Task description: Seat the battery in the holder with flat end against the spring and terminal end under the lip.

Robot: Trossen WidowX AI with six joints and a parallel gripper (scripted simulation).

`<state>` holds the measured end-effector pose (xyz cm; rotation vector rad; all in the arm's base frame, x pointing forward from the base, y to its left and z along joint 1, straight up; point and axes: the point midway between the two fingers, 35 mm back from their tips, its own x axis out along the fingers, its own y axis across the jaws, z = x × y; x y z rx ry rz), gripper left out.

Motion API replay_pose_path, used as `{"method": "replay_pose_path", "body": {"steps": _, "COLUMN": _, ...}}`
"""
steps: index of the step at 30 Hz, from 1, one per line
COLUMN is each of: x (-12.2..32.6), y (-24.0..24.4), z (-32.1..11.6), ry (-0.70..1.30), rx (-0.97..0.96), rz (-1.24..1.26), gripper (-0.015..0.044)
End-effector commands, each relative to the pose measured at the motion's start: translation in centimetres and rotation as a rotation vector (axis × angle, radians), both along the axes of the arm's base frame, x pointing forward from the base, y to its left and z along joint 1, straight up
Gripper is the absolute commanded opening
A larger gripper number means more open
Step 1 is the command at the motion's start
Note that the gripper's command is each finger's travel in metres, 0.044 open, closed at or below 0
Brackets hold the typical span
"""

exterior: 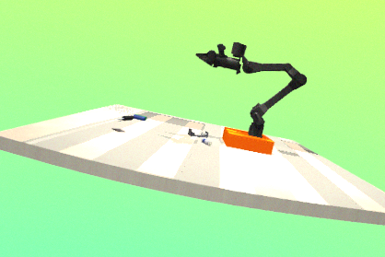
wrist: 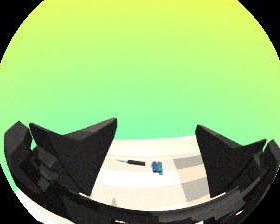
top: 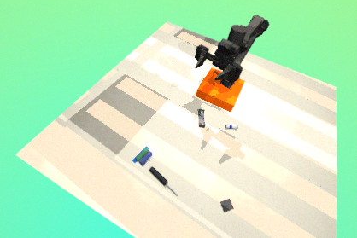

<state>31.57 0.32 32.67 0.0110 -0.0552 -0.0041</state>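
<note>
Pincer [exterior: 203,56] wide, holding nothing, high above table [top: 107,111]; one battery [top: 231,127], one holder [top: 201,118], one screwdriver [top: 162,181].

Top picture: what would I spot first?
The orange base near the table's far side, with the black arm rising from it. The gripper hangs high in the air, jaws open, holding nothing. Nearer you lie a green and blue pack and a screwdriver.

One battery [top: 231,127], one holder [top: 201,118], one screwdriver [top: 162,180].
</note>
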Motion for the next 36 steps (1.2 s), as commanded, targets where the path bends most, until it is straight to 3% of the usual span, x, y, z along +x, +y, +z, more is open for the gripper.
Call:
{"method": "replay_pose_path", "body": {"steps": 1, "x": 0.2, "y": 0.2, "z": -0.4, "ry": 0.016, "rx": -0.017, "rz": 0.006, "gripper": 0.0374}}
{"method": "replay_pose_path", "body": {"steps": 7, "x": 2.3, "y": 6.7, "z": -10.2, "ry": 0.408, "rx": -0.508, "rz": 0.27, "gripper": 0.0222}}
{"method": "replay_pose_path", "body": {"steps": 16, "x": -1.9, "y": 13.4, "z": -21.5, "ry": 0.721, "rx": -1.16, "rz": 0.826, "gripper": 0.0222}}
{"method": "replay_pose_path", "body": {"steps": 25, "x": -10.4, "y": 16.1, "z": -28.9, "ry": 0.804, "rx": -1.726, "rz": 1.583, "gripper": 0.0222}}
{"method": "replay_pose_path", "body": {"steps": 36, "x": -10.9, "y": 16.1, "z": -29.2, "ry": 0.801, "rx": -1.755, "rz": 1.637, "gripper": 0.0222}}
